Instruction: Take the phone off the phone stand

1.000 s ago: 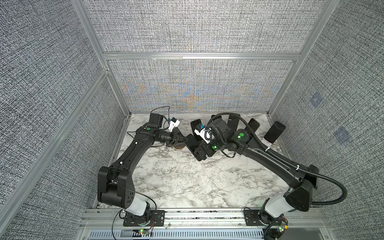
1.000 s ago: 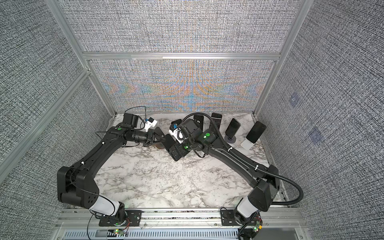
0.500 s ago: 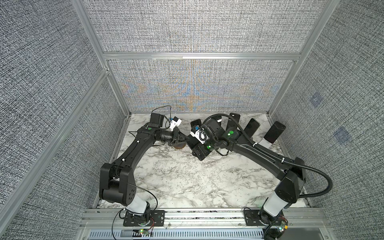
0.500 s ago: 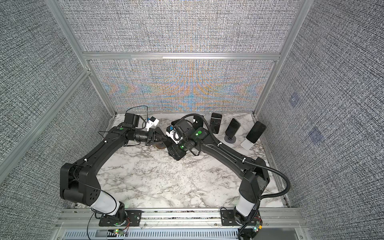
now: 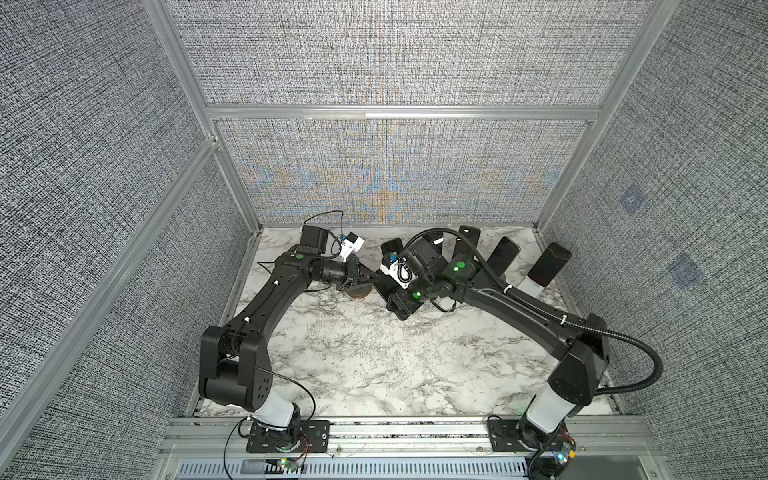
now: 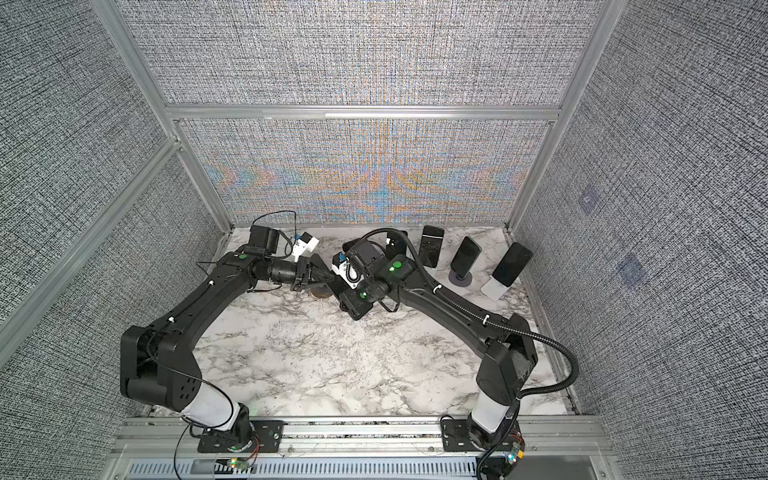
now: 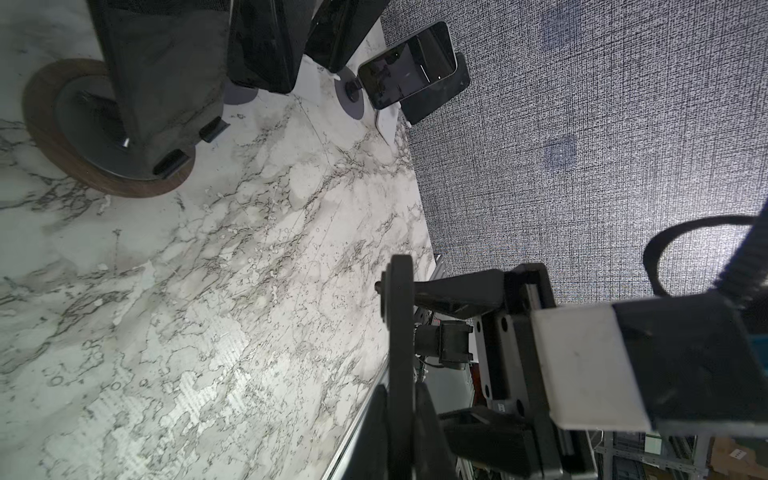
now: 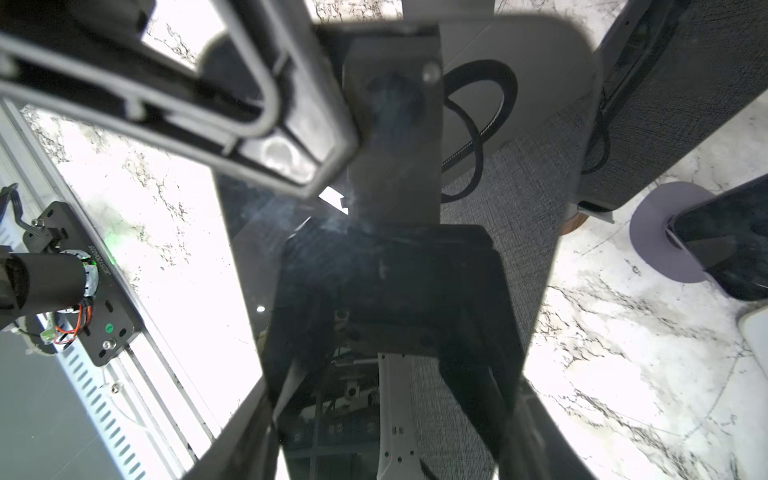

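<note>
Inside a booth of three grey woven walls (image 5: 374,62), one white marble table (image 5: 374,365) carries everything. Two black arms, the left arm (image 5: 266,316) and the right arm (image 5: 519,307), meet at the back left of the table.

Along the back, toward the right wall, a top view shows a row of four propped phones. The leftmost phone (image 6: 394,246) is half hidden behind the right arm's cable. Next comes the second phone (image 6: 432,247), then the third phone (image 6: 465,258) on a round grey base (image 6: 461,281). Last is the fourth phone (image 6: 513,264) on a white base (image 6: 493,290).

One round wooden base (image 5: 359,294) sits just under the left arm's wrist. The left wrist view shows a dark slab propped on it; whether that is one of the four I cannot tell.

The task's phone (image 8: 498,257) is one more. It stands between the two grippers, just beside the wooden base, with its glossy screen facing the right gripper (image 7: 432,357). That gripper is half spread, with one finger at each side of the phone; whether the pads touch it I cannot tell.

The left gripper (image 7: 400,399) is pressed together. It pinches the phone itself, seen edge-on, with the camera bump on its back.
</note>
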You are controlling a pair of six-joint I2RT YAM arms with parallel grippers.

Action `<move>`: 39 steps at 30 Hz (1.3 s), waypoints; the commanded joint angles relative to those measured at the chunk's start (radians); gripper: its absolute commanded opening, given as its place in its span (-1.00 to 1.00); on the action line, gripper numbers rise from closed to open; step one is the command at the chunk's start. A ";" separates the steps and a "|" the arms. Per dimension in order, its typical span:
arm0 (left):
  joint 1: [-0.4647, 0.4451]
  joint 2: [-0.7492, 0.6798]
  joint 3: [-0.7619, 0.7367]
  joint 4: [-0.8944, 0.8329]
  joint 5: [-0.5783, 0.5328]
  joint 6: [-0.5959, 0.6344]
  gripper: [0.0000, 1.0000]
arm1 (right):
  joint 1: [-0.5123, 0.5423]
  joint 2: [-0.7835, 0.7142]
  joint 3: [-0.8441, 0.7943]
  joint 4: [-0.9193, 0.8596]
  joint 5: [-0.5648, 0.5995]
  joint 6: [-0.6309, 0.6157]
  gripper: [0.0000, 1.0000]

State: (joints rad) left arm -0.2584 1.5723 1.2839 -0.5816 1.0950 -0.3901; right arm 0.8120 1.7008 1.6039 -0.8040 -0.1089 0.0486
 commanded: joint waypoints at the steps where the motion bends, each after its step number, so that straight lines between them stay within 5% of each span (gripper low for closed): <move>1: 0.001 0.000 0.001 0.003 0.022 0.006 -1.00 | -0.002 -0.006 -0.007 0.046 0.058 0.029 0.00; 2: 0.001 0.002 0.003 0.001 0.022 0.006 -1.00 | -0.002 -0.006 -0.007 0.048 0.060 0.029 -0.07; 5: 0.001 0.002 0.013 0.006 0.018 -0.001 -0.29 | -0.008 -0.009 -0.006 0.047 0.058 0.031 -0.28; 9: 0.002 0.004 0.035 0.006 0.023 0.004 0.37 | -0.020 -0.026 -0.017 0.031 0.068 0.033 -0.35; 12: 0.006 0.007 0.061 -0.009 0.006 0.018 0.64 | -0.039 -0.061 -0.050 0.010 0.083 0.051 -0.44; 14: 0.017 0.016 0.086 -0.024 -0.015 0.028 0.71 | -0.060 -0.089 -0.079 -0.014 0.101 0.067 -0.48; 19: 0.063 0.050 0.137 -0.079 -0.149 0.082 0.73 | -0.140 -0.172 -0.196 -0.136 0.203 0.109 -1.00; 26: 0.083 0.100 0.246 -0.236 -0.444 0.244 0.74 | -0.371 -0.245 -0.369 -0.230 0.219 0.085 -1.00; 39: 0.108 0.031 0.114 -0.131 -0.534 0.307 0.75 | -0.612 -0.131 -0.519 0.027 0.231 0.038 -1.00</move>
State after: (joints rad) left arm -0.1589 1.6238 1.4155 -0.7486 0.5858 -0.1078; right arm 0.2142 1.5475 1.0943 -0.8616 0.1246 0.1089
